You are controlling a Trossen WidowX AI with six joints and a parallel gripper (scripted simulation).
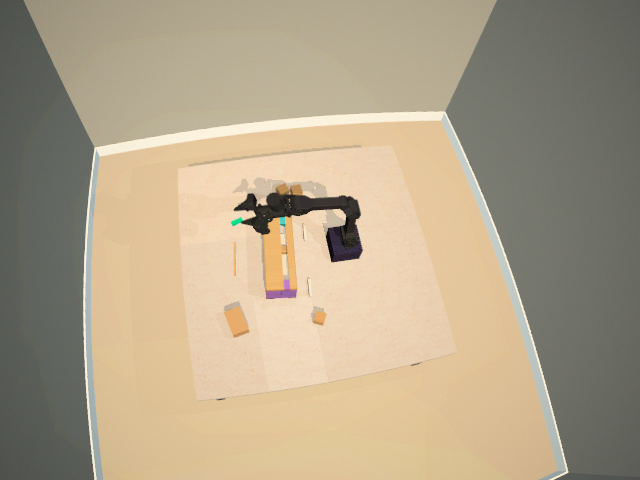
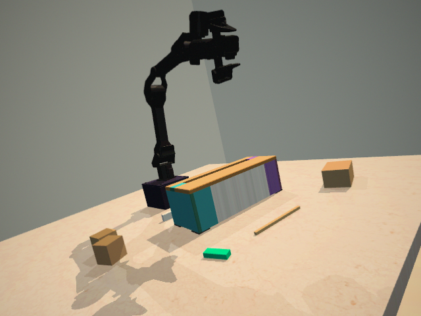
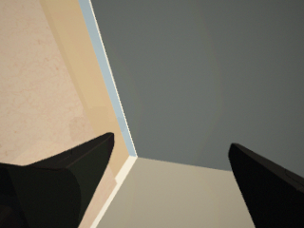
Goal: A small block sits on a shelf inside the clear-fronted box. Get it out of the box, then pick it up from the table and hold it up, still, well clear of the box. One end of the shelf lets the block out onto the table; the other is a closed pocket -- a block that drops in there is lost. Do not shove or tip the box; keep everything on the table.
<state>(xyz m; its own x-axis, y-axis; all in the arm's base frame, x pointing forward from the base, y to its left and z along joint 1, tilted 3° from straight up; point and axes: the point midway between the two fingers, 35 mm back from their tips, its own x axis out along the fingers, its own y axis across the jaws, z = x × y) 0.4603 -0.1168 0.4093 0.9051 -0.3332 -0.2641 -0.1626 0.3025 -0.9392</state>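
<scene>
Desk (image 2: 339, 245): pale marbled top, fills lower half of ext. view. Arm (image 2: 159, 135): black, rises from dark base (image 2: 149, 193) at centre-left, bends over at top of frame. Box (image 2: 234, 185): long, orange lid, teal end at lower left, purple end at upper right, clear front; stands at centre of desk. Jaws (image 2: 222, 51): upper centre, high above box, spread wide, nothing between them. Stick (image 2: 277, 220): thin, lies right of box, apart from it. Block (image 2: 216, 253): small, orange-brown, on shelf inside box.
</scene>
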